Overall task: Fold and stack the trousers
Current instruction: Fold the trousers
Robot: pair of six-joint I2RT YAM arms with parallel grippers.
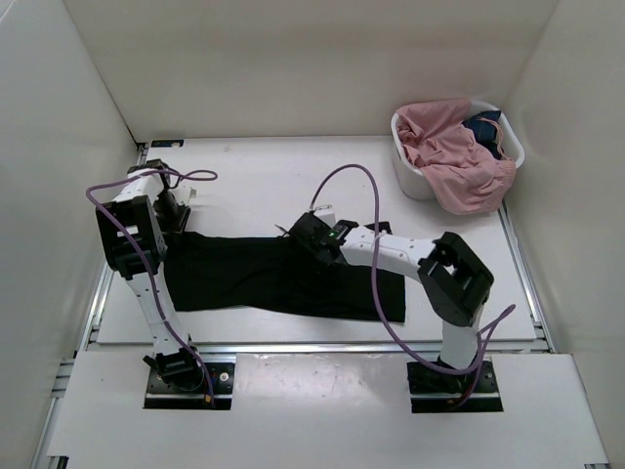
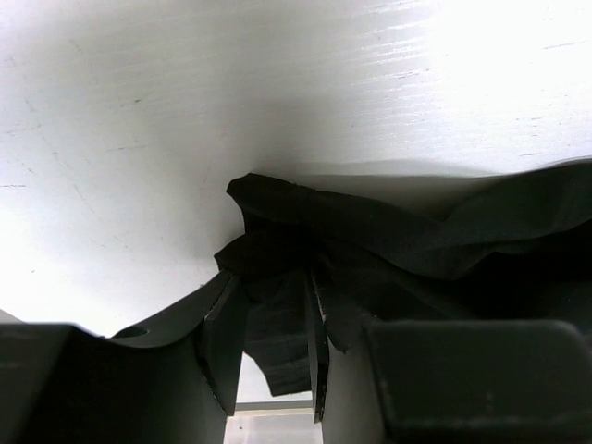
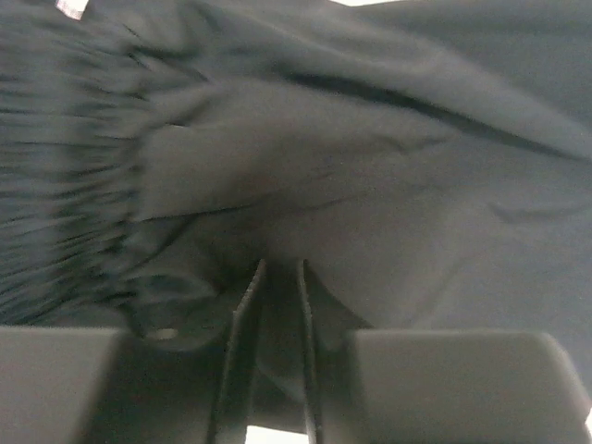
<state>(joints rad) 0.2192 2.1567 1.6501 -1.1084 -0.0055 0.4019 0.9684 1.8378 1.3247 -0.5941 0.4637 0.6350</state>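
Your left claw [image 2: 273, 310] is closed on a bunched corner of the trousers [image 1: 283, 278], with black cloth wedged between its fingers. It grips the end of the garment farthest from the white basket [image 1: 418, 184]. Your right claw [image 3: 277, 277] is nearly shut, with nothing held in the narrow gap. It sits at the trousers' far edge about midway along, closer to the basket than the left claw.

The table [image 1: 264, 186] is white, with the basket at its far right corner. The trousers lie well apart from the basket, to its left and nearer the arm bases. They form one long, flat band running side to side, plain black and soft. The surface is lightly creased, and the cloth twists into ropey folds where the left claw pinches it. The right wrist view shows a gathered, ribbed waistband, though it is blurred.

A pink garment [image 1: 454, 156] spills over the basket's rim, and a dark blue garment [image 1: 483, 125] lies behind it inside.
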